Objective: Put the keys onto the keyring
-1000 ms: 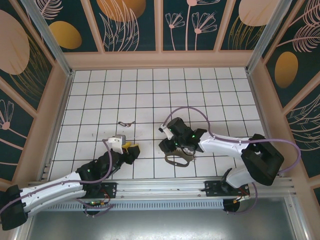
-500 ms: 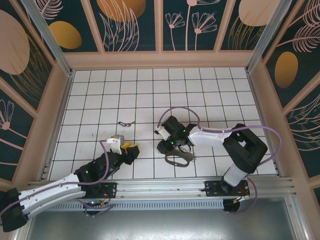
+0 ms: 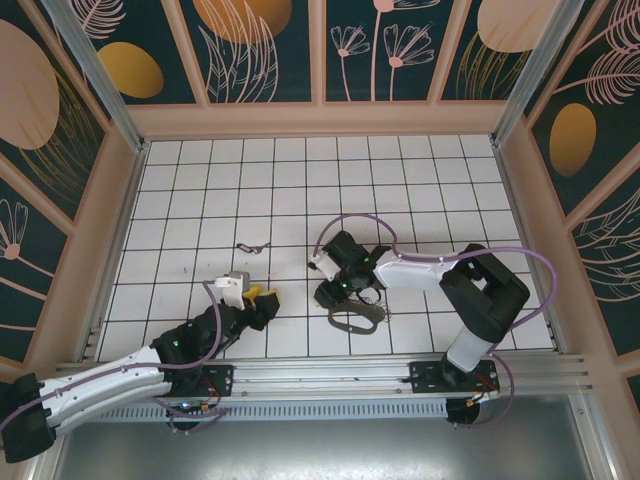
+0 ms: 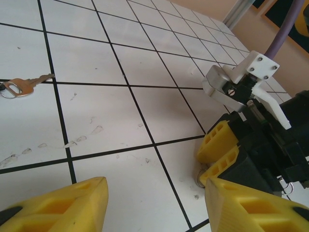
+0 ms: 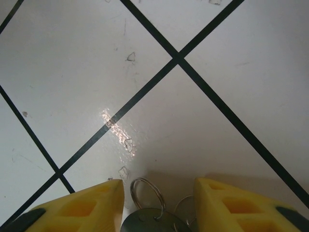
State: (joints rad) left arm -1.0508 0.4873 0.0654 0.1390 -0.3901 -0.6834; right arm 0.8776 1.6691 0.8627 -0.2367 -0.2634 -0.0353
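Keyring [image 3: 355, 318]: brownish oval loop, flat on surface, just near side of right hand [image 5: 158, 184]. Small wire ring [image 5: 146, 193] sat between that hand's yellow fingers, gap narrow, neither finger touching it. Lone key [image 4: 21, 87] lay apart, beyond left hand [image 4: 154, 188], which stood wide and empty. White tiled surface [image 3: 200, 190], dark floral walls [image 3: 260, 50].
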